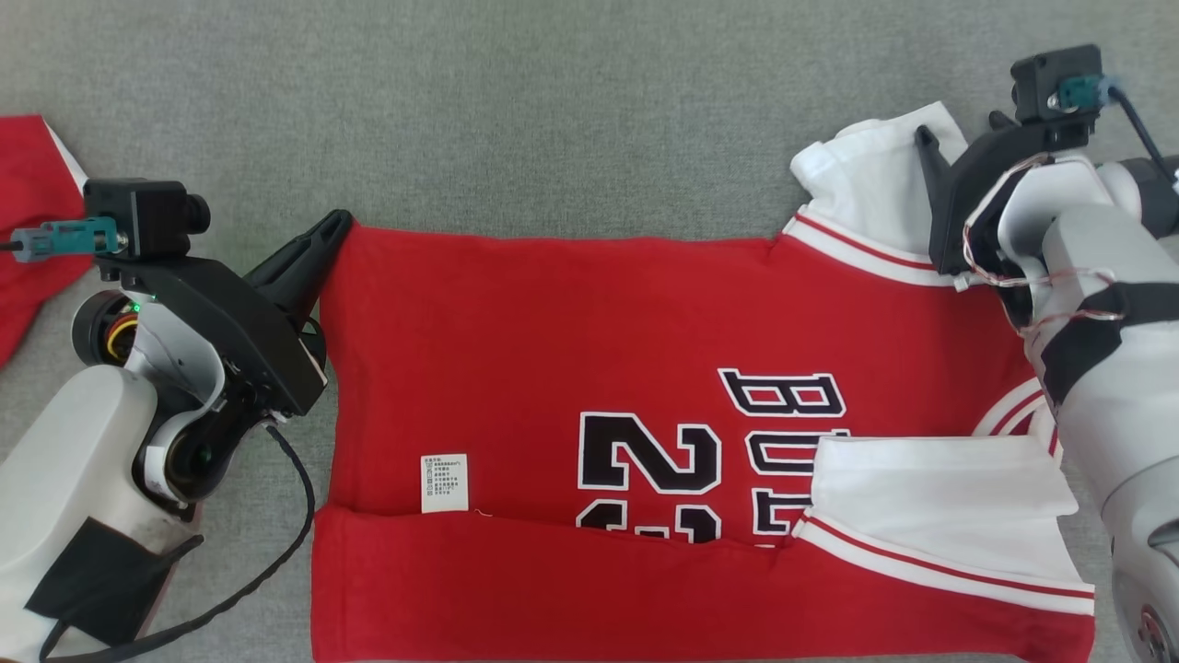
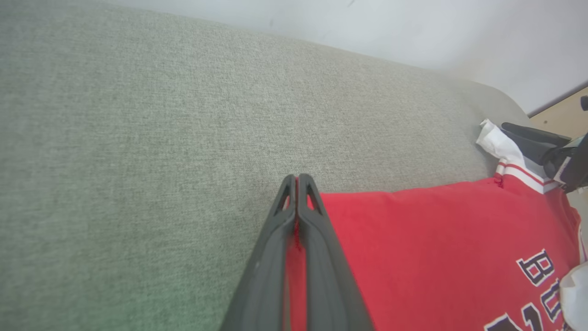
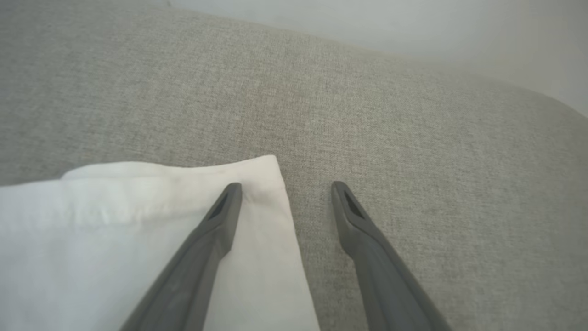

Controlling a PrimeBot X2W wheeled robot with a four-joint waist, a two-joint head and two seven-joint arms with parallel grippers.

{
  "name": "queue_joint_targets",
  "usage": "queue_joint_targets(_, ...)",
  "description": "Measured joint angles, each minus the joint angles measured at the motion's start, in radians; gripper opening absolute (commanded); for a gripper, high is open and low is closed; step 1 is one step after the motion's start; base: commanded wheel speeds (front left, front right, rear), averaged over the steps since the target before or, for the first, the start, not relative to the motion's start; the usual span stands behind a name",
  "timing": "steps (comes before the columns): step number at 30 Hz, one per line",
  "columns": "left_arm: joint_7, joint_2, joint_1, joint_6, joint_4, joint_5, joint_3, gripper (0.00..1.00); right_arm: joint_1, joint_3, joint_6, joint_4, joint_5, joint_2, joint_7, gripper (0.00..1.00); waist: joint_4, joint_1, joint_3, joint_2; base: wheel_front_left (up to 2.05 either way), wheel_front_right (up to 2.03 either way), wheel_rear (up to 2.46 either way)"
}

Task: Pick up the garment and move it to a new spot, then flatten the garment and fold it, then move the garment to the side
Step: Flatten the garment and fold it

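Left gripper (image 2: 297,180) is clamped on the red shirt's (image 1: 553,313) far corner; right gripper (image 3: 285,187) hangs released, fingers spread over the white sleeve (image 3: 115,230).

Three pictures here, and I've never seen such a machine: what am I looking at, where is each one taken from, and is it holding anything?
It is a two-armed robot folding a red jersey on a grey fabric surface. The wide picture comes from its head, looking down. The other two come from cameras on its wrists, looking along the fingers. The left gripper is shut, pinching the jersey's red corner. The right gripper stands open, holding nothing, one finger over the white sleeve. Another red cloth lies at the far left.
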Motion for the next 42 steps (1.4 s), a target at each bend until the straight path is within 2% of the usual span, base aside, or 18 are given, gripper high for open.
queue_joint_targets(1, -0.001, 0.002, -0.001, 0.0, -0.005, 0.0, -0.002, 0.0, -0.007, -0.003, 0.0, 0.005, -0.001, 0.003, 0.012, 1.0, 0.002, 0.0, 0.006, 0.0, 0.0, 0.0, 0.0)
queue_joint_targets(2, -0.002, 0.005, -0.001, 0.0, -0.009, -0.001, -0.004, 0.0, -0.015, -0.005, 0.0, 0.006, -0.007, 0.007, 0.021, 0.33, 0.004, 0.0, 0.012, 0.0, 0.0, 0.0, 0.0)
queue_joint_targets(3, -0.006, 0.006, -0.001, 0.0, -0.012, -0.002, -0.007, 0.0, -0.022, -0.008, 0.0, 0.008, -0.009, 0.011, 0.025, 0.0, 0.005, -0.0001, 0.016, 0.0, 0.0, 0.0, 0.0)
queue_joint_targets(9, -0.025, 0.012, -0.005, 0.0, -0.013, -0.01, -0.014, 0.0, -0.04, -0.022, 0.0, 0.013, -0.023, 0.026, 0.002, 0.0, 0.002, 0.0, 0.021, 0.0, 0.0, 0.0, 0.0)
queue_joint_targets(15, -0.074, -0.001, -0.005, 0.0, 0.034, -0.018, -0.016, 0.0, -0.042, -0.044, 0.0, -0.012, -0.045, 0.013, -0.149, 0.0, -0.008, 0.0, -0.011, 0.0, 0.0, 0.0, 0.0)
queue_joint_targets(20, -0.124, -0.012, 0.034, 0.0, 0.069, -0.023, -0.023, 0.0, 0.05, -0.036, 0.0, -0.036, -0.048, 0.007, -0.27, 0.0, -0.017, -0.0001, -0.059, 0.0, 0.0, 0.0, 0.0)
queue_joint_targets(24, -0.156, -0.011, 0.062, 0.0, 0.075, -0.02, -0.03, 0.0, 0.108, -0.03, 0.0, -0.072, -0.011, 0.015, -0.311, 0.0, -0.027, -0.0002, -0.09, 0.0, 0.0, 0.0, 0.0)
queue_joint_targets(29, -0.228, 0.011, 0.133, 0.0, 0.053, 0.011, -0.041, 0.0, 0.23, -0.002, 0.0, -0.193, 0.08, 0.025, -0.339, 0.0, -0.051, -0.0002, -0.137, 0.0, 0.0, 0.0, 0.0)
queue_joint_targets(34, -0.295, 0.015, 0.222, 0.01, -0.014, 0.039, -0.056, 0.0, 0.418, 0.004, 0.0, -0.37, 0.196, -0.022, -0.346, 0.0, -0.064, -0.0003, -0.18, -0.0001, 0.0, 0.0, 0.0)
queue_joint_targets(37, -0.33, 0.022, 0.281, 0.028, -0.058, 0.044, -0.056, 0.0, 0.552, -0.025, 0.0, -0.488, 0.258, -0.056, -0.347, 0.0, -0.062, -0.0003, -0.201, -0.0001, 0.0, 0.0, 0.0)
queue_joint_targets(42, -0.368, 0.024, 0.374, 0.053, -0.101, 0.045, -0.063, 0.0, 0.783, -0.099, 0.0, -0.679, 0.311, -0.062, -0.317, 0.0, -0.052, -0.0003, -0.228, -0.0001, 0.0, 0.0, 0.0)
